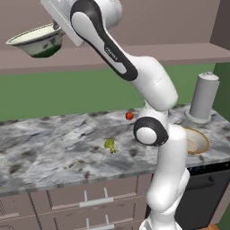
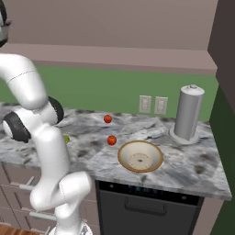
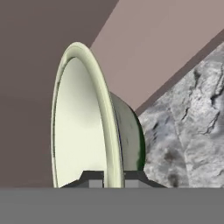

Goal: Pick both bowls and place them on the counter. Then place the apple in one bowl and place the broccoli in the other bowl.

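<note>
My gripper (image 3: 113,178) is shut on the rim of the deep cream-white bowl (image 3: 83,127) with the dark green outside. It holds that bowl (image 1: 38,41) tilted in the air at the upper left, level with the mauve shelf and high above the counter (image 1: 54,139). The wide tan bowl (image 2: 140,157) sits upright on the counter near the front edge, partly behind my arm in the left base view (image 1: 197,141). The broccoli (image 1: 110,145) lies on the marble left of my arm. Two small red fruits (image 2: 107,119) (image 2: 111,140) lie beyond the tan bowl; I cannot tell which is the apple.
A tall grey cylinder on a round base (image 2: 188,114) stands at the back right of the counter. Two wall outlets (image 2: 152,104) sit on the green wall. A dark appliance front (image 2: 147,206) is below the tan bowl, and drawers (image 1: 90,197) are below the left stretch.
</note>
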Motion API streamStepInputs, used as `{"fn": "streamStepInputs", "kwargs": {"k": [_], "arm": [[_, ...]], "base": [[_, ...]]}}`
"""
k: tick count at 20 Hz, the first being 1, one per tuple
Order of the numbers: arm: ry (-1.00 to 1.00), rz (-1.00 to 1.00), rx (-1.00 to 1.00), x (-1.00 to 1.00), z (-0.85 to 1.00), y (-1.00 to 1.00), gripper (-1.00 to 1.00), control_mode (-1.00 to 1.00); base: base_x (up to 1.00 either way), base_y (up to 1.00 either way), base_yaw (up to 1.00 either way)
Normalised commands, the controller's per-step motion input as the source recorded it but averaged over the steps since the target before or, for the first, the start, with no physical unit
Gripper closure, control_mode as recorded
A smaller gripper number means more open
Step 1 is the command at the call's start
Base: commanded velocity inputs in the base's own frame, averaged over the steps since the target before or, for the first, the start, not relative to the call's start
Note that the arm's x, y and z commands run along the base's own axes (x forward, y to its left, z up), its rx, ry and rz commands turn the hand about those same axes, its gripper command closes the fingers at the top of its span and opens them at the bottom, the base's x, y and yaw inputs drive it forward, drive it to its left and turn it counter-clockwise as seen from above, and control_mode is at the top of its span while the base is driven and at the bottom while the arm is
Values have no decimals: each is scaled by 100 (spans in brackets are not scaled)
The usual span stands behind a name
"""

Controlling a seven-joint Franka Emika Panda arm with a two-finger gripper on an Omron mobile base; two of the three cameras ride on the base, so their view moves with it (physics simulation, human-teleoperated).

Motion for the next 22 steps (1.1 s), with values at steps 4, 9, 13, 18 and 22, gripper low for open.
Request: {"fn": "streamStepInputs", "kwargs": {"k": [4,9,13,18,22], "arm": [[-30,0,21,-100,-100,-7,100,-100],[-27,0,23,-100,-100,-6,100,-100],[-25,0,23,-100,-100,-9,100,-100],[-17,0,29,-44,-92,-17,100,-100],[0,5,22,13,-61,-9,100,-100]], "base": [[0,0,0],[0,0,0],[0,0,0],[0,0,0],[0,0,0]]}}
